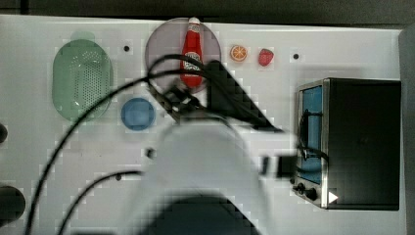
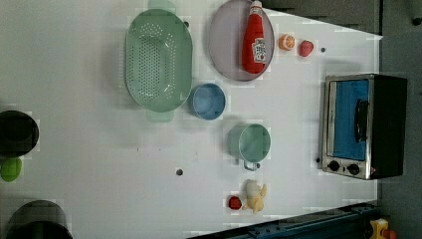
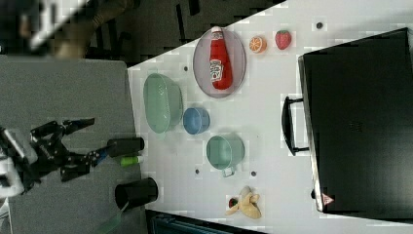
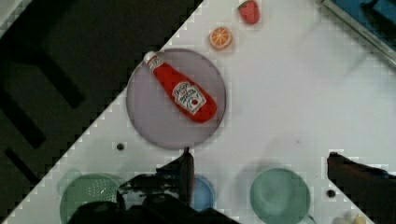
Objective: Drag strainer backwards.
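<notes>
While the gripper (image 4: 259, 165) is held high with its fingers spread and empty, the strainer (image 1: 82, 80) is seen untouched at the top view's upper left. An approach is judged pending; a descent onto its rim is called for. The blue bowl (image 1: 138, 113) is seen just beside it and must be cleared.

A white table (image 2: 99, 149) fills most of the scene, evenly lit, with a few small dark holes in its top. Past its far edge in the top view lies a dark strip (image 1: 205, 7), perhaps floor. In the right view a grey panel (image 3: 63, 97) stands beside the table, with dark, cluttered space (image 3: 160, 24) beyond it. A blue frame (image 2: 298, 226) runs along one table edge in the left view.
</notes>
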Robot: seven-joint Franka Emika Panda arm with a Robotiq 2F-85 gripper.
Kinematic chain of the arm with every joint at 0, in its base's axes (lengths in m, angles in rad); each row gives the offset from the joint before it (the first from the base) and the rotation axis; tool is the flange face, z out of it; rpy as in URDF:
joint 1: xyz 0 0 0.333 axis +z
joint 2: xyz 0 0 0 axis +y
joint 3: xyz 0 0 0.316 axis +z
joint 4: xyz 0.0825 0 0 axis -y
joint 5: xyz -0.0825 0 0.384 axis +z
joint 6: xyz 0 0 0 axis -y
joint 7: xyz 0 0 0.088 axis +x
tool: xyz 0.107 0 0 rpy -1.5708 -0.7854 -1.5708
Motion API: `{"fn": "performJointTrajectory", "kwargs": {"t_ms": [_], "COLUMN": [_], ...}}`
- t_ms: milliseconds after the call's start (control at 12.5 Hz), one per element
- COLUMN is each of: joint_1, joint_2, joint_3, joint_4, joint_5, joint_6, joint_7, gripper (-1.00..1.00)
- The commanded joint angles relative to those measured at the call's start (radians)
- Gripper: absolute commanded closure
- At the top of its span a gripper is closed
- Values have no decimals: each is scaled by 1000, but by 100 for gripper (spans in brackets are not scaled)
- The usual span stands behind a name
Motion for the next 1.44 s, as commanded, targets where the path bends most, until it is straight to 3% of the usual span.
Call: {"fn": "performJointTrajectory", "kwargs": {"t_ms": [80, 640, 1120, 1440], "joint_1": [44, 63, 137, 198], "joint_2": [157, 462, 763, 942], "joint_3": [139, 342, 346, 316], "joint_4": [-41, -11, 160, 307], "joint_5": [6, 4, 4, 4], "joint_6": [56, 295, 362, 362], "joint_7": [163, 658, 1023, 1162], "gripper": [-100, -100, -100, -100]}}
